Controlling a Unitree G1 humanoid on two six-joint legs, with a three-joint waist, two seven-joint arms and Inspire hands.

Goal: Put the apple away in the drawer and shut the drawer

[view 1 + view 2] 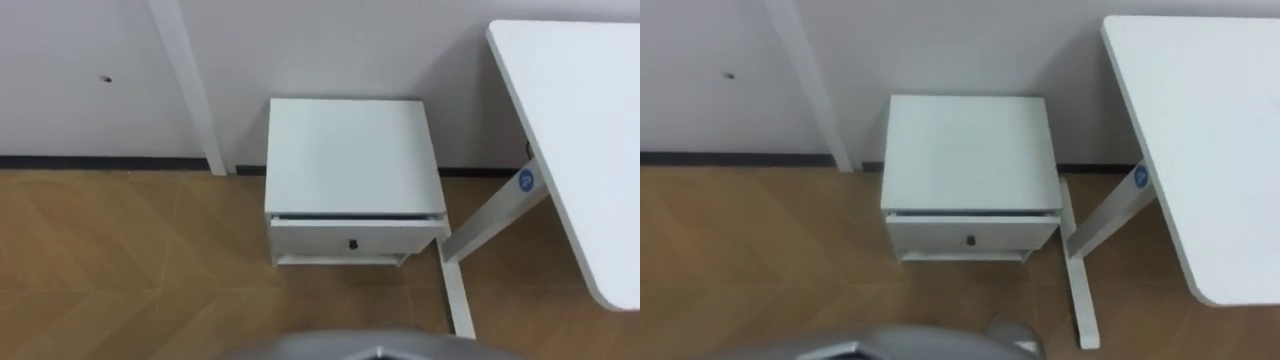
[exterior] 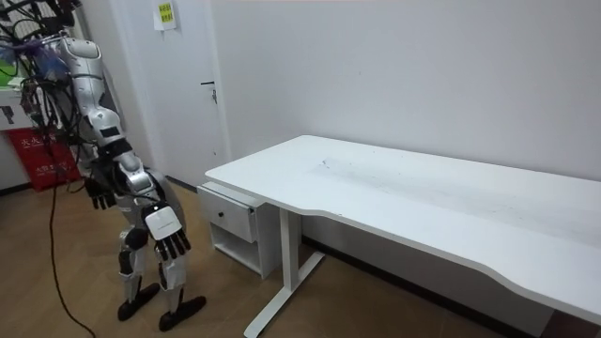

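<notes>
Drawer (image 1: 355,237) ajar by a thin dark slit, inside hidden, contents can't tell. Drawer knob (image 1: 352,243) too small to make out its shape. Shelf (image 1: 340,259) under the drawer mostly hidden by the drawer front. Desk (image 1: 580,130) cut off by the right edge in both eye views. Small dark spot (image 1: 105,77) on the left panel too small to identify. In the room view the nightstand (image 2: 235,221) is partly hidden behind the desk leg (image 2: 286,253), and the yellow notice (image 2: 165,13) has unreadable print.
</notes>
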